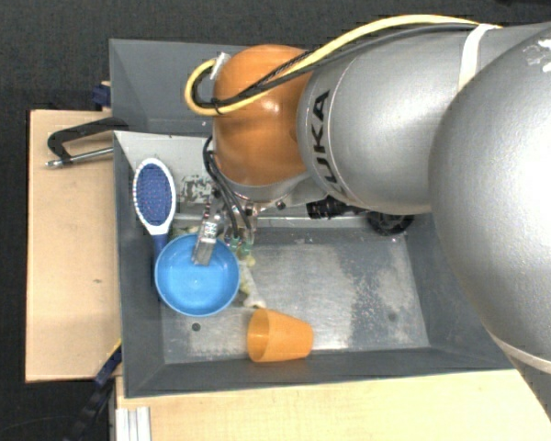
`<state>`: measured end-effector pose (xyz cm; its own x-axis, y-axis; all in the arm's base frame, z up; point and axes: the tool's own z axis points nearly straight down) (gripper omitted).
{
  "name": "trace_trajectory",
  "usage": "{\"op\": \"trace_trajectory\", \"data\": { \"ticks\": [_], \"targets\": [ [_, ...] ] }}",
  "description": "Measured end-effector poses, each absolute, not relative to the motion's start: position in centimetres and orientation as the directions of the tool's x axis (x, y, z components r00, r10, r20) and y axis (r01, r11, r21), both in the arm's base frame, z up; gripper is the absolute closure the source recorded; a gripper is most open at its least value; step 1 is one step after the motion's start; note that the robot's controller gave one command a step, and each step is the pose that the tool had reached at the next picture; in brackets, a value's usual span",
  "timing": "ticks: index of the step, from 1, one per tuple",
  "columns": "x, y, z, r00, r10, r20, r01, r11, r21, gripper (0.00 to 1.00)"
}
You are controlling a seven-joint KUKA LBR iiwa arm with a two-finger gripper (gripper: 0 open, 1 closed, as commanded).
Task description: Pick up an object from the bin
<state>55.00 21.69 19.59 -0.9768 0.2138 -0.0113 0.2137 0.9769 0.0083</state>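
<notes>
The grey metal bin (285, 367) has sloping walls and a flat floor (349, 283). The floor is bare sheet metal with dull scuffing and pale speckled patches, most evident across its right half. Outside the bin, the top of the view shows a dark, finely textured surface (55, 26). The arm (422, 127) enters from the right, a large silver body ending in an orange wrist cover (257, 122) with a yellow cable (257, 67) looped over it. The gripper (205, 249) points down into the left part of the bin, directly over the upper rim of a round blue bowl (197, 283). The bowl stands upright on the floor near the left wall. Whether the gripper is open or closed cannot be told, nor whether it touches the bowl, and nothing can be seen held in it. A white-framed oval brush with blue bristles (153, 194) lies against the left wall, just above the bowl, its lower end reaching the bowl's rim. An orange cup (277, 335) lies on its side near the front wall, to the lower right of the bowl and apart from it. Small pale and greenish scraps (248, 288) lie along the bowl's right edge, too small to identify.
</notes>
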Motion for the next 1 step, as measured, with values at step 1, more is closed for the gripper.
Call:
{"op": "trace_trajectory", "data": {
  "ticks": [1],
  "targets": [
    [56.54,20.82,30.19,-0.979,0.205,-0.013,0.205,0.979,0.009,1.00]
  ]
}}
